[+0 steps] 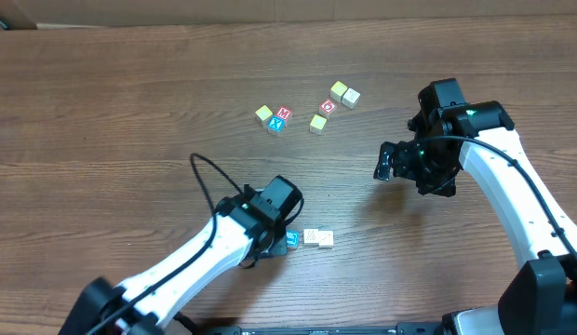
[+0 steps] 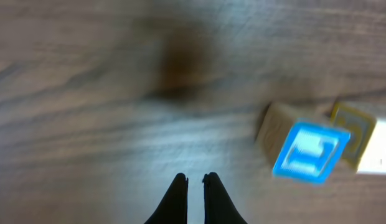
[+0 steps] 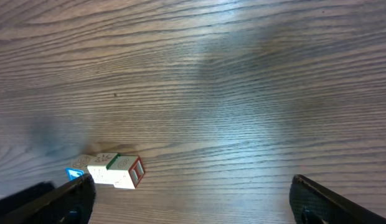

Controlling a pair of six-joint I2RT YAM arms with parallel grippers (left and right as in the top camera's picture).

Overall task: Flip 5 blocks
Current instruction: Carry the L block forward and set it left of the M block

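Three blocks lie in a row at the front of the table: a blue-faced block (image 1: 292, 240) and two cream blocks (image 1: 312, 236) (image 1: 325, 239). In the left wrist view my left gripper (image 2: 195, 179) is shut with nothing between its fingers, and the blue-faced block (image 2: 310, 152) sits on the wood up and to its right, apart from it. A yellow-framed block (image 2: 355, 134) stands to its right. My right gripper (image 1: 386, 163) hovers open at the right, its fingers wide in the right wrist view (image 3: 193, 190), with the same row (image 3: 118, 171) at the lower left.
Several more blocks are scattered at the back middle: a yellow one (image 1: 263, 113), a red M one (image 1: 284, 113), another yellow one (image 1: 317, 123), a red one (image 1: 328, 106) and a pale pair (image 1: 344, 93). A black cable (image 1: 207, 181) loops from the left arm.
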